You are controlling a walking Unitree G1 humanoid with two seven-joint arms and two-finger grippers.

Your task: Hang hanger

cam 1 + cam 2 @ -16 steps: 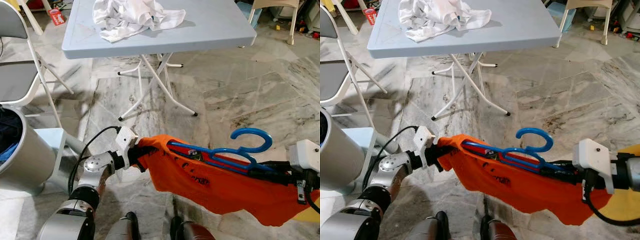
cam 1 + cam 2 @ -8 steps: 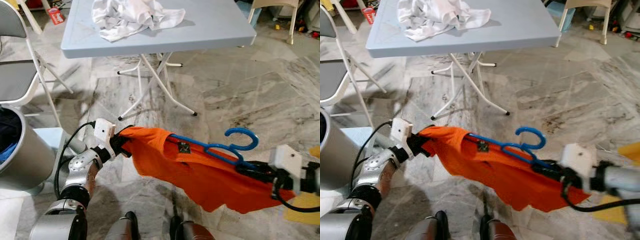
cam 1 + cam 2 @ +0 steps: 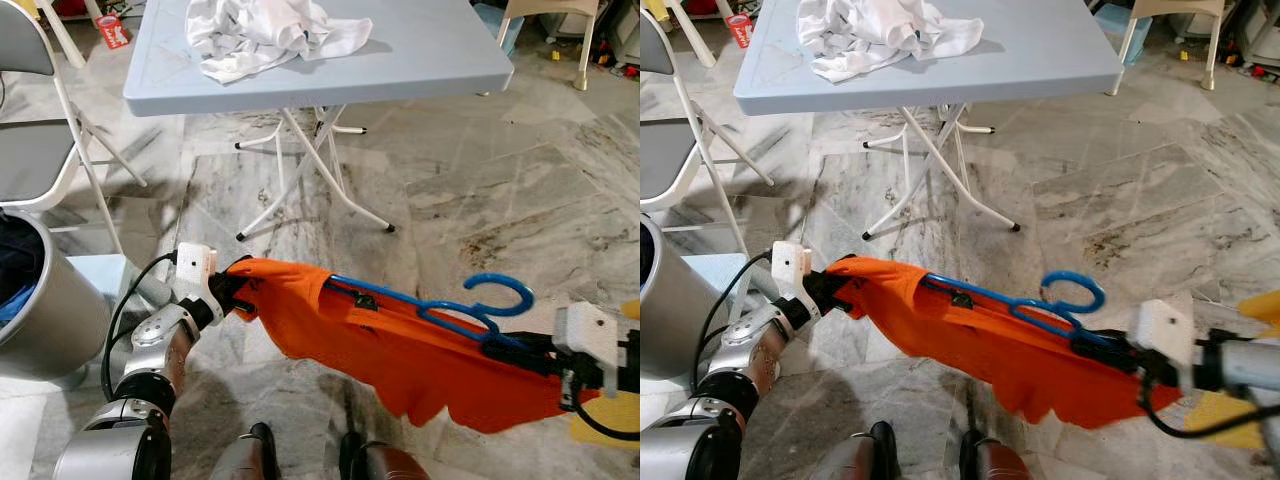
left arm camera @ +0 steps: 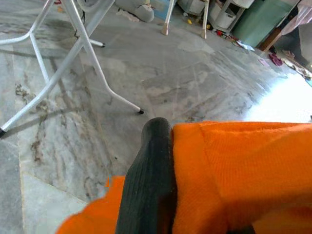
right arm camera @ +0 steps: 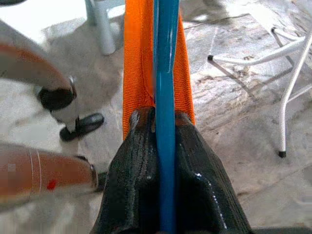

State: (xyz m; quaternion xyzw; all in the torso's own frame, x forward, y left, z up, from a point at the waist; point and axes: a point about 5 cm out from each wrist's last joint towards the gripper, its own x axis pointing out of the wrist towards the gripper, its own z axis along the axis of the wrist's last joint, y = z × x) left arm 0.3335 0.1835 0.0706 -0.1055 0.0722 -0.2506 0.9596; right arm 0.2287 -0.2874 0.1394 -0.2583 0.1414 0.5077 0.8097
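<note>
An orange shirt hangs stretched between my two arms, low above the marble floor. A blue hanger runs through its neck opening, hook pointing up. My left gripper is shut on the shirt's left edge; its black finger presses the orange cloth. My right gripper is shut on the hanger's blue bar, with orange cloth behind it.
A light blue folding table stands ahead with a crumpled white cloth on it. A grey chair and a metal bin are at my left. My feet show below the shirt. White chair legs stand far right.
My left arm shifted leftward with the shirt. The shirt stays stretched between both arms.
</note>
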